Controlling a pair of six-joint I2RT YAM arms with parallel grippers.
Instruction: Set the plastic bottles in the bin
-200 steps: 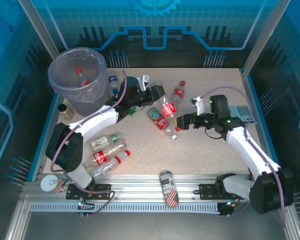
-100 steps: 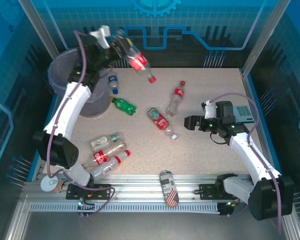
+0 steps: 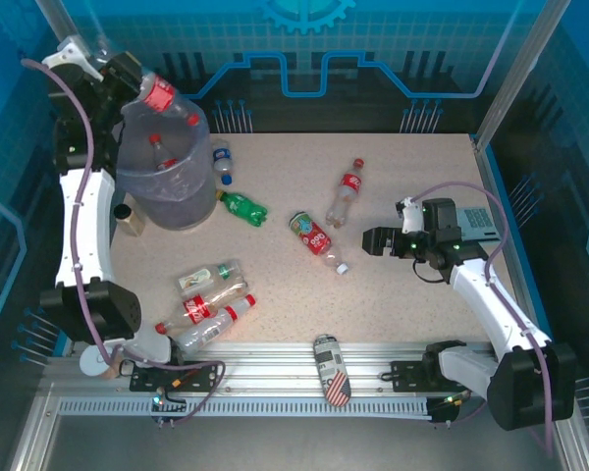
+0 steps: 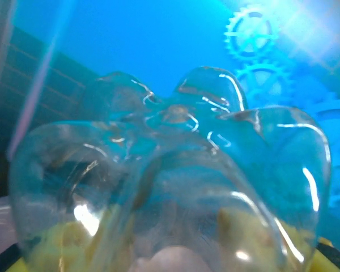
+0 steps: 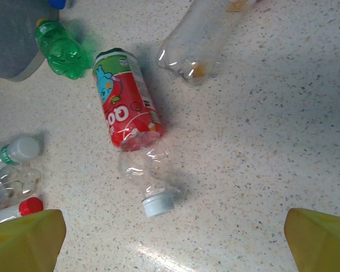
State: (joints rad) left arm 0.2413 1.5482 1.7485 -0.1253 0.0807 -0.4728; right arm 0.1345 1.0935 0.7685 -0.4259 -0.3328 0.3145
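Observation:
My left gripper [image 3: 126, 82] is raised at the back left, shut on a clear red-labelled plastic bottle [image 3: 163, 96] that hangs tilted over the rim of the bin [image 3: 182, 201]. In the left wrist view that bottle's clear base [image 4: 170, 164] sits right against the camera. Another red-capped bottle [image 3: 157, 147] lies inside the bin. On the table lie a blue-capped bottle [image 3: 221, 165], a green one [image 3: 243, 207], a red-labelled white-capped one [image 3: 316, 235] [image 5: 130, 119] and a red-capped one [image 3: 347, 191]. My right gripper [image 3: 373, 240] [image 5: 170, 243] stands open, just right of the white-capped bottle.
Several more bottles [image 3: 208, 294] lie in a group at the front left. A flag-patterned can [image 3: 332, 369] rests on the front rail. A small gold box [image 3: 128, 218] sits left of the bin, and a grey keypad [image 3: 476, 221] lies at the right edge.
The left arm lifted a red-labelled bottle from the table's middle and swung it up and left until it hung over the bin. The right gripper drew back to the right, still open.

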